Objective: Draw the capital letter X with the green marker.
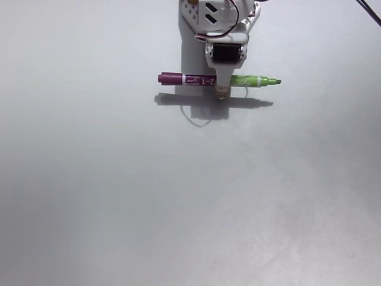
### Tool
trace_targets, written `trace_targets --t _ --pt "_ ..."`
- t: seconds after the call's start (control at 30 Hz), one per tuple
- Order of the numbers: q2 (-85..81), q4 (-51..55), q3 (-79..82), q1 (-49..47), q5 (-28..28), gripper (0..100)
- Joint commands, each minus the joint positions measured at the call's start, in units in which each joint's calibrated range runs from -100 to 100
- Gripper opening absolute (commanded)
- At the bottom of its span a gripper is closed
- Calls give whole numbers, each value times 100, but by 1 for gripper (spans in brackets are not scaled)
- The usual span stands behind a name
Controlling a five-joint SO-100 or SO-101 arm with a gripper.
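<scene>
Gripping the green marker (219, 80) at mid-length, the closed fingers (222, 90) held it level above the grey surface (178, 202), tip pointing right.

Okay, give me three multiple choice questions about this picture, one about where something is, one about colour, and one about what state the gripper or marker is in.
1. Where in the fixed view is the green marker?
A. Upper middle, just below the arm
B. Bottom left corner
C. Far right edge

2. What colour is the half of the marker that lies to the left of the gripper?
A. Orange
B. Dark purple
C. Black

3. How does the marker lie?
A. Standing upright on its tip
B. Across the picture, green tip pointing right
C. Green tip pointing toward the bottom of the picture

Answers:
1 A: the marker sits in the upper middle, right under the white arm.
2 B: the left half is dark purple with white print; the right half is light green.
3 B: it runs left to right with the green tip at the right end, crossed by the gripper near its middle.
</scene>
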Motion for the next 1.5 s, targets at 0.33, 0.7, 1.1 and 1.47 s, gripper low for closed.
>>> trace_targets --t 0.33,0.7,1.1,1.47 --pt "30 729 188 36 -78 1" --pt "30 737 188 36 -68 1" --pt "38 -2320 80 750 161 1" --pt "2001 -906 -5174 -259 757 1"
